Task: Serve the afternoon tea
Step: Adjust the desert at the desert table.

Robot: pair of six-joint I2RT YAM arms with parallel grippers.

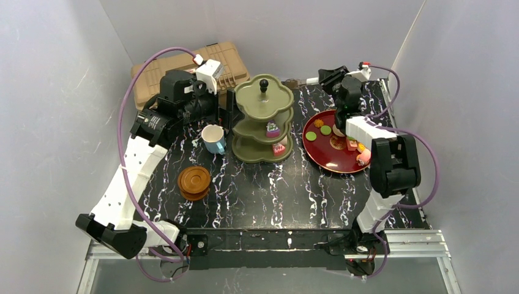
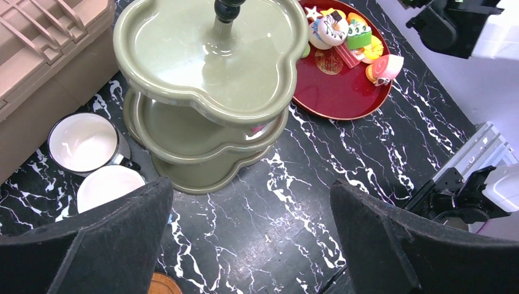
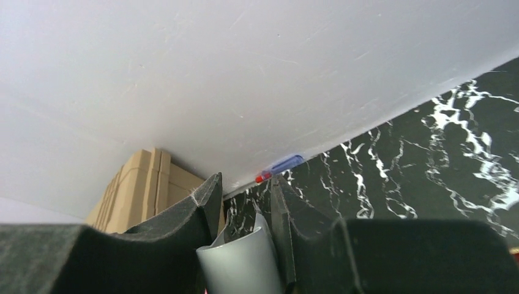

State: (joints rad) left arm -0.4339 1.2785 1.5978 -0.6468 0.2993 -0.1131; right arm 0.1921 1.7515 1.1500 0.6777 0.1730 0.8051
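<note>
Stand [image 1: 263, 116]: three olive-green scalloped tiers under a black knob [image 1: 264, 82]. It stands upright on the table [image 1: 275, 190], midway between the left and right edges and nearer the far edge. One toy cake [image 1: 272, 128] sits on the middle tier and another [image 1: 280, 147] on the bottom tier.

Tray [image 1: 318, 153]: red and round, just right of the stand and near the right edge. It carries the other toy cakes and donuts [image 2: 343, 33].

Mugs [image 2: 82, 144]: two, upright, side by side and just left of the stand's base. The top view shows only the light-blue one clearly.

Saucers [image 1: 194, 182]: a brown stack near the left edge, nearer than the mugs.

Toolbox [image 1: 183, 70]: tan, at the far left corner.

Left gripper [image 2: 251, 202]: positioned above the mugs, at the stand's left side. Its jaws are spread fully wide and nothing is between them.

Right gripper [image 3: 245, 190]: positioned at the far edge, right of the stand and pointing left along that edge. Its jaws are drawn close together onto a pale grey curved piece [image 3: 242, 266]. What this piece is cannot be determined.
</note>
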